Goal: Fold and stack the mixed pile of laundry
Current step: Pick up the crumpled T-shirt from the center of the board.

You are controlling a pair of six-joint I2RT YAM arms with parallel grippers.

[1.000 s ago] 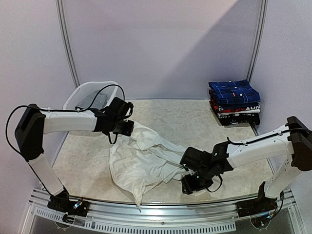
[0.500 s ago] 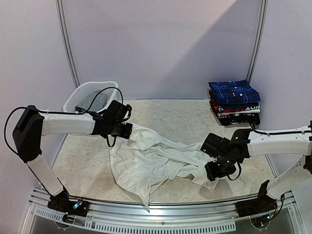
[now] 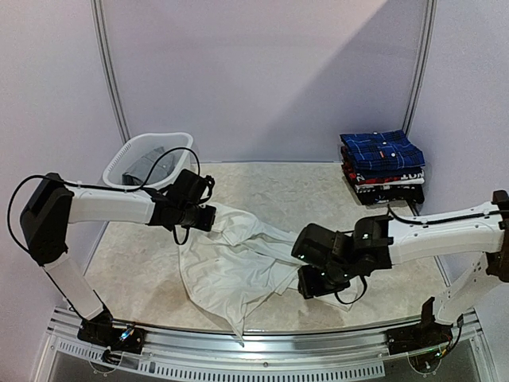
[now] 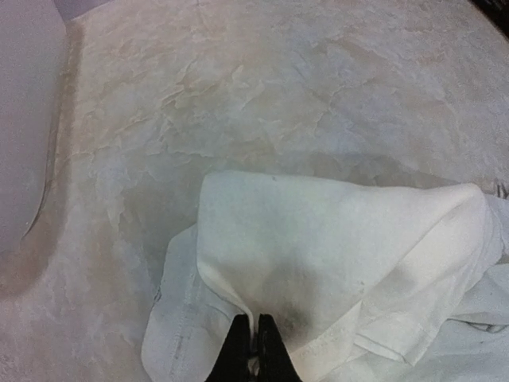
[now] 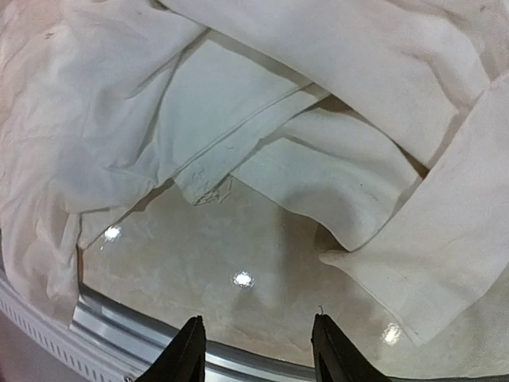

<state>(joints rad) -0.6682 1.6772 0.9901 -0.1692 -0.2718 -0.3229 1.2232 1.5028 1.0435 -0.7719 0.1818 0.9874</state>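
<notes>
The far-left basket (image 3: 119,165) holds a grey garment (image 3: 152,165) (mostly hidden); the left pincer (image 4: 253,352) pinches the white shirt (image 3: 238,263), the right pincer (image 5: 258,346) gapes empty.

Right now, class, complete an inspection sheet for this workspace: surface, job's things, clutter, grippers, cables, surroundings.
Surface: glossy marbled tabletop.
Job's things: white shirt crumpled at front centre; folded stack back right, blue plaid shirt on top; grey garment in the white slotted basket.
Clutter: nothing seen.
Grippers: left gripper shut on the white shirt's edge; right gripper open, holding nothing, beside the shirt.
Cables: black cable loops over the left arm.
Surroundings: basket back left; pale walls.
</notes>
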